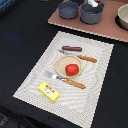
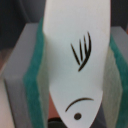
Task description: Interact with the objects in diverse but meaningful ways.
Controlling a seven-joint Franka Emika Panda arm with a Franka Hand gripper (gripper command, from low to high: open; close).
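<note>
A flat white toy fish, marked with black fin lines, an eye and a curved mouth, fills the wrist view, pinched between the gripper's [image 2: 75,70] green-padded fingers [image 2: 35,80]. In the exterior view a red tomato [image 1: 72,69] sits on a small tan plate [image 1: 62,65] on the striped cloth placemat [image 1: 35,80], with a brown sausage [image 1: 72,48] beyond it and a yellow box [image 1: 49,91] near the mat's front corner. Two grey pots [image 1: 68,9] stand on a brown board [image 1: 107,27].
</note>
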